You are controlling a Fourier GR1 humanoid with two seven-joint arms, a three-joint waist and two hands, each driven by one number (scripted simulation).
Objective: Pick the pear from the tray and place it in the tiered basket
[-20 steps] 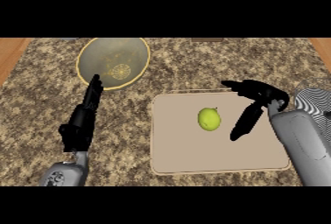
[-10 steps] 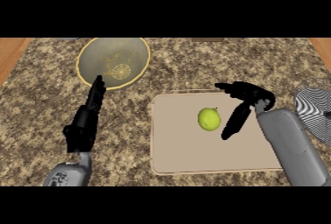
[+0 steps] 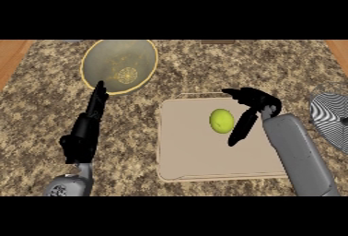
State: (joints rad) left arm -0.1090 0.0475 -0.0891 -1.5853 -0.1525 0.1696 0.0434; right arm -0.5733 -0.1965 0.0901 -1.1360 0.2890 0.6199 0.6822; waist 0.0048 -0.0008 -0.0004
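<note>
None of the task was done. The pear [image 3: 222, 120] lay on the tray [image 3: 204, 174], upper middle, not yet held. Our right hand [image 3: 254, 98] hovered just beside it on its right, fingers spread, pinching nothing. Grasp, lift, carry and drop into the tiered basket [image 3: 112, 53] all remained. Our left hand [image 3: 87, 128] rested left of the tray, fingers straight, tips at the bowl's near rim. We judged it clear of the carry path. The counter [image 3: 197, 64] behind the tray looked open, and the tiered basket sat off to the right.
</note>
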